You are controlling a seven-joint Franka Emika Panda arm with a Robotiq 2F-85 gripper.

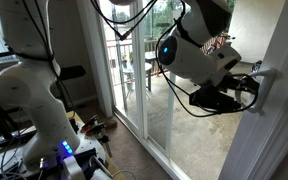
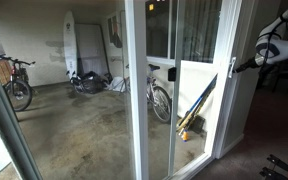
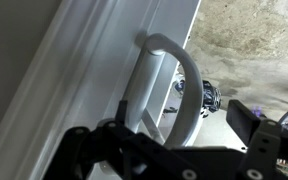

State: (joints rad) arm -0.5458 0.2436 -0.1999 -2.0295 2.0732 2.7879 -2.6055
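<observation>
A white curved door handle (image 3: 187,78) is fixed to the white frame of a sliding glass door (image 2: 199,100). In the wrist view my black gripper (image 3: 169,130) straddles the handle's lower end. One finger (image 3: 84,142) stands on the frame side and the other finger (image 3: 250,116) on the glass side. Both are apart from the handle, so the gripper is open. In both exterior views the gripper (image 1: 242,90) (image 2: 240,65) reaches level to the handle (image 1: 257,74) (image 2: 231,68) at the door's edge.
A white wall (image 1: 279,110) rises right beside the handle. Beyond the glass lie a concrete patio (image 2: 74,125), bicycles (image 2: 159,98) (image 2: 14,85) and leaning tools (image 2: 196,108). The robot's white base (image 1: 34,95) and cables (image 1: 89,128) sit on a tabletop indoors.
</observation>
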